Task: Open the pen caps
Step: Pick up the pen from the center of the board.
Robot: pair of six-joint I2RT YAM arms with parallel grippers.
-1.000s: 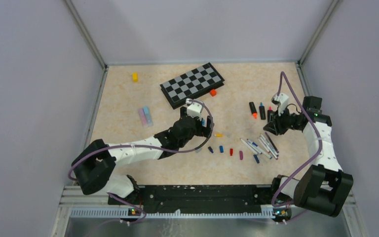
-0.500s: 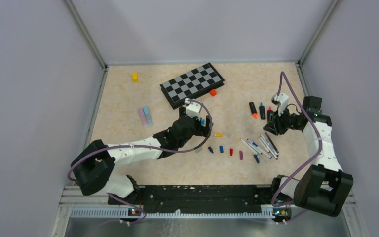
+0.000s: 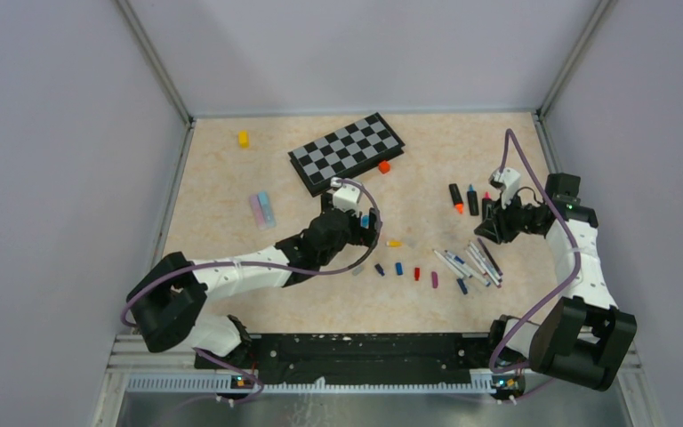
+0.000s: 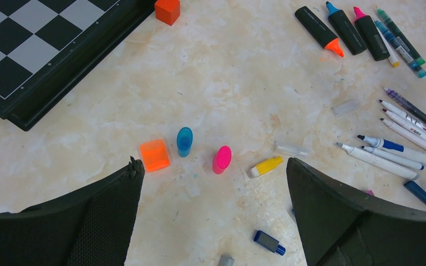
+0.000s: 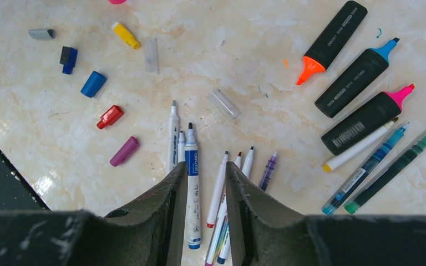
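My left gripper [image 4: 213, 166] stands wide open and empty above loose pen caps on the table: orange [image 4: 155, 154], blue [image 4: 184, 141], pink [image 4: 222, 159] and yellow [image 4: 266, 166]. A dark blue cap [image 4: 268, 242] lies nearer. My right gripper [image 5: 205, 166] hovers over a fan of uncapped white pens [image 5: 191, 183], its jaws a narrow gap apart and holding nothing. Left of them lie red [image 5: 110, 117], purple [image 5: 124, 151] and blue [image 5: 93, 83] caps. Three black highlighters [image 5: 355, 77] lie uncapped to the right. From above, the left gripper [image 3: 369, 227] is mid-table and the right gripper [image 3: 489, 227] is at the right.
A black-and-grey chessboard [image 3: 347, 151] lies at the back, with a small orange block [image 3: 384, 166] by its right corner. A yellow block [image 3: 243, 139] sits far left. Pastel pieces [image 3: 262, 209] lie left of my left arm. Clear caps [image 5: 223, 104] lie among the pens.
The left gripper has drifted slightly toward the chessboard. The right arm has not moved.
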